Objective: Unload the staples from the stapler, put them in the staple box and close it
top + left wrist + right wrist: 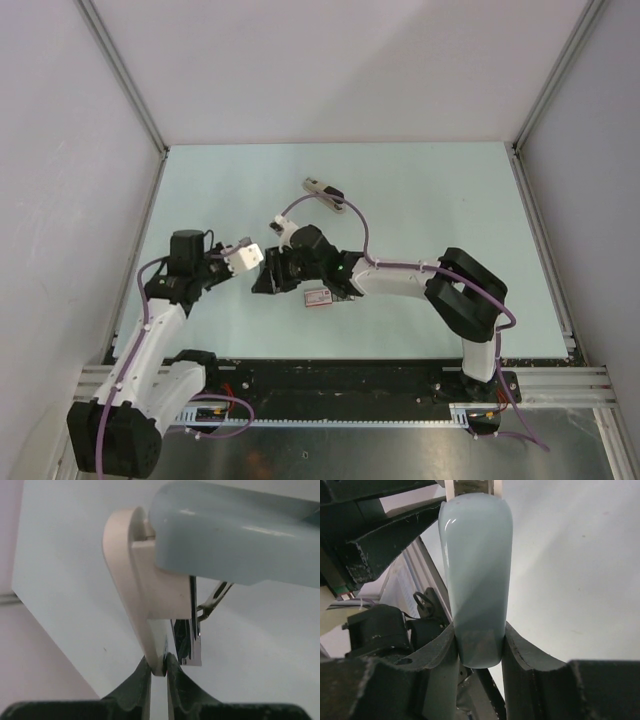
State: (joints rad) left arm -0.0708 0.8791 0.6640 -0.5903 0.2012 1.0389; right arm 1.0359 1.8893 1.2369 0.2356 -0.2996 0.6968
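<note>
Both grippers hold one stapler [246, 257] above the table. It has a cream base [135, 580], a pale blue top [235, 530] and a metal staple channel [194, 640] between them. It is opened out. My left gripper [159, 667] is shut on the end of the cream base; it also shows in the top view [226, 260]. My right gripper [479, 645] is shut on the end of the pale blue top [475, 570]; it also shows in the top view [266, 270]. A small slim silver-grey and black object [323, 190] lies apart at the back.
A flat red-and-white packet [317, 296] lies on the table under the right arm's wrist. A purple cable [355, 225] loops from the right wrist past the silver-grey and black object. Metal frame posts and walls bound the table on three sides.
</note>
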